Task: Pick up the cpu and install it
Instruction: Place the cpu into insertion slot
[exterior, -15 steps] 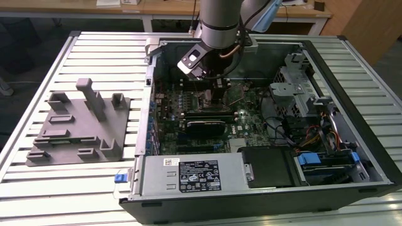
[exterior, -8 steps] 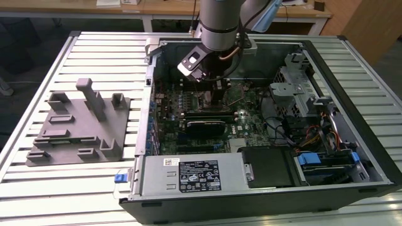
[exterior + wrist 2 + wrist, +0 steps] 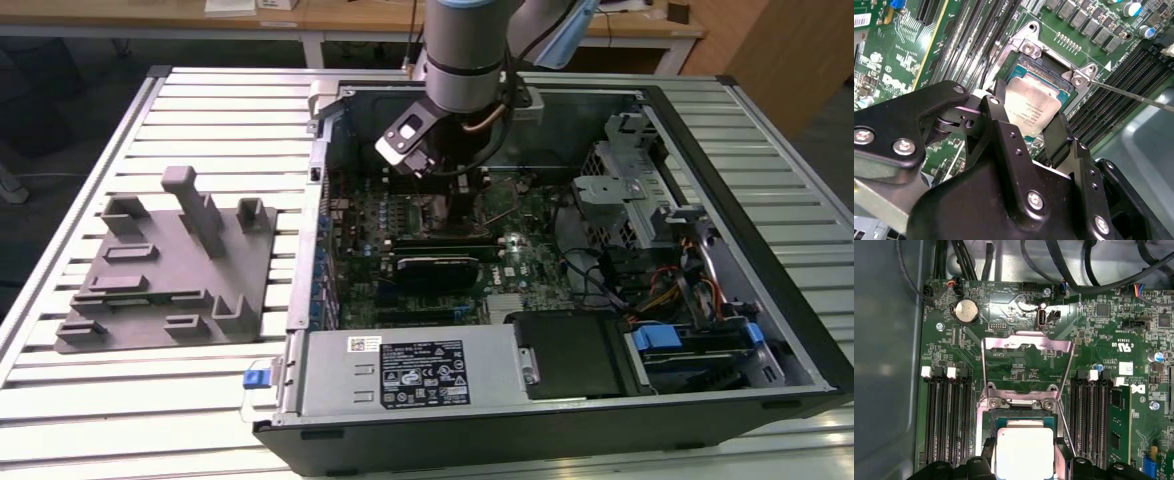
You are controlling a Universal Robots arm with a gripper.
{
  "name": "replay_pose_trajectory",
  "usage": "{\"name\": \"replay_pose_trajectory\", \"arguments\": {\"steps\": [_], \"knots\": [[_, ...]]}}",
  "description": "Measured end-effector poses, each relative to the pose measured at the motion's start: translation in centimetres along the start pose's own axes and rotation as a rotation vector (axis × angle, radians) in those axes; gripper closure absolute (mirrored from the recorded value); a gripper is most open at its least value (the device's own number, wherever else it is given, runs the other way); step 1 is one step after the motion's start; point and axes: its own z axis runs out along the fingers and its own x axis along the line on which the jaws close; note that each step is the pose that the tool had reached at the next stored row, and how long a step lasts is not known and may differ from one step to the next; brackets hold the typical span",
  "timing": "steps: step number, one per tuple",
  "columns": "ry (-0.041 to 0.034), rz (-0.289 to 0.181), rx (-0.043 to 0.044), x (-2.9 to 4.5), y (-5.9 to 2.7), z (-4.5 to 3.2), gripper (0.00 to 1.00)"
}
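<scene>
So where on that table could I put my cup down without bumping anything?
Bare slats show on the table between the grey tray and the near edge, plus a narrow strip between tray and computer case. Inside the case it is crowded: motherboard, cables, and the hand closed on the cpu.

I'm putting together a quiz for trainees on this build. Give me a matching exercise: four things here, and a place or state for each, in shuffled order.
1 cpu
2 grey tray
3 coin battery
4 socket frame

A swung open
B on the table, outside the case
C held by the gripper
D round and silvery

Pairs: 1-C, 2-B, 3-D, 4-A
</scene>
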Motion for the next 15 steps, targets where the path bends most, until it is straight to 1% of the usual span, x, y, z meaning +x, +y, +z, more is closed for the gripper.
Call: {"name": "replay_pose_trajectory", "arguments": {"steps": [5,15], "knots": [[-0.0004,0.010,0.0002,0.02,-0.08,0.39,0.46],[-0.0003,0.011,0.0002,0.24,0.01,1.27,0.46]]}}
